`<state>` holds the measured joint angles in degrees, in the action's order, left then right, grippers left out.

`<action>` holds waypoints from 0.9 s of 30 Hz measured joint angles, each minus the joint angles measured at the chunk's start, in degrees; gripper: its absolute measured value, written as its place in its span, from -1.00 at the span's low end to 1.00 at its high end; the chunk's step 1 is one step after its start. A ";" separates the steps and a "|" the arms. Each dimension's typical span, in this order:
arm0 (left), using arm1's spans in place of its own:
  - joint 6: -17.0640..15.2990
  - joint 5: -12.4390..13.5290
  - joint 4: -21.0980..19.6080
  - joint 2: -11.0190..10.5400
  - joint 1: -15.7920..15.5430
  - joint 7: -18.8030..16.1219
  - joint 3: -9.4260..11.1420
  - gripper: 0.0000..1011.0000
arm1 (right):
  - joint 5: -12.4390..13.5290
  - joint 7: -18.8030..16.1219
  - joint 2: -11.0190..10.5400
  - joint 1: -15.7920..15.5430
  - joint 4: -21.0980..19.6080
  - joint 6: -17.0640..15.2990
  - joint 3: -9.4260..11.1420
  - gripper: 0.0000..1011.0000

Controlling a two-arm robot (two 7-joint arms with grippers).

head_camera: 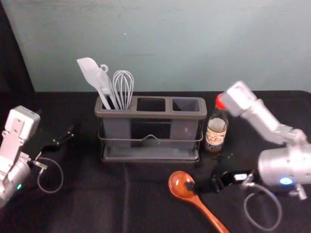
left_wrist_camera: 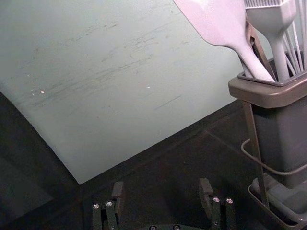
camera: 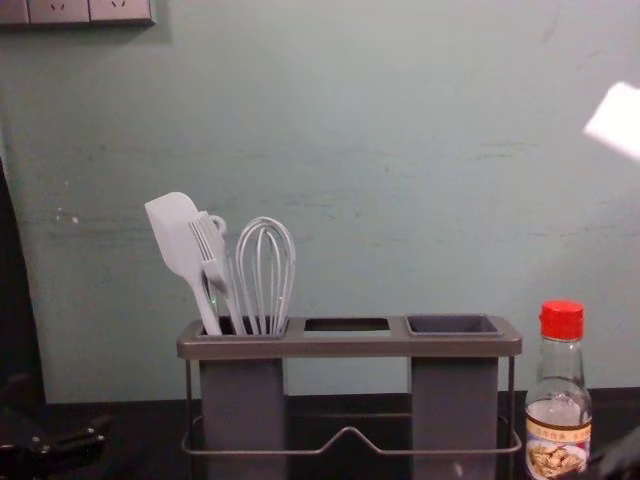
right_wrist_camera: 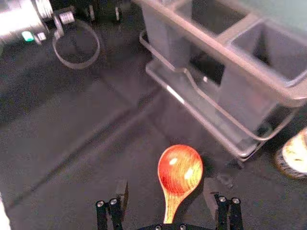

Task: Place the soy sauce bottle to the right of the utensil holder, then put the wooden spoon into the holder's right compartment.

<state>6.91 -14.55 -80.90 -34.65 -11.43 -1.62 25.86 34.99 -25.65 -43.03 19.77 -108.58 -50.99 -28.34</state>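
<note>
The wooden spoon (head_camera: 180, 185) lies on the dark table in front of the utensil holder (head_camera: 155, 115), its handle toward the front right. My right gripper (head_camera: 206, 178) is above the table near the spoon's bowl. In the right wrist view, the right gripper (right_wrist_camera: 167, 194) is open, with the spoon (right_wrist_camera: 180, 170) showing between its fingers, not clamped. The soy sauce bottle (head_camera: 216, 132), red-capped, stands upright just right of the holder; the chest view shows the bottle (camera: 559, 400) there too. Parked at the left, my left gripper (head_camera: 63, 138) is open in its wrist view (left_wrist_camera: 160, 194).
A white spatula (camera: 178, 235), a fork-like tool and a whisk (camera: 266, 275) stand in the holder's left compartment. The middle and right compartments (head_camera: 186, 105) look unfilled. A greenish wall (head_camera: 170, 43) rises behind the table, and cable loops hang by both wrists.
</note>
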 joint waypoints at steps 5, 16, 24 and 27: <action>0.00 0.00 0.00 0.00 0.00 0.00 0.00 1.00 | -3.71 -0.61 1.97 5.72 3.90 -2.75 -7.62 0.99; 0.00 0.00 0.00 0.00 0.00 0.00 0.00 1.00 | -9.07 -2.23 5.74 10.71 9.35 -4.83 -13.66 0.99; 0.00 0.00 0.00 0.00 0.00 0.00 0.00 1.00 | -11.05 -2.29 7.18 11.15 11.77 -4.85 -14.31 0.99; 0.00 0.00 0.00 0.00 0.00 0.00 0.00 1.00 | -11.42 -2.29 7.49 11.15 12.28 -4.82 -14.27 0.99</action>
<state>6.91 -14.55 -80.90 -34.64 -11.43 -1.62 25.86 23.57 -27.94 -35.54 30.92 -96.30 -55.81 -42.60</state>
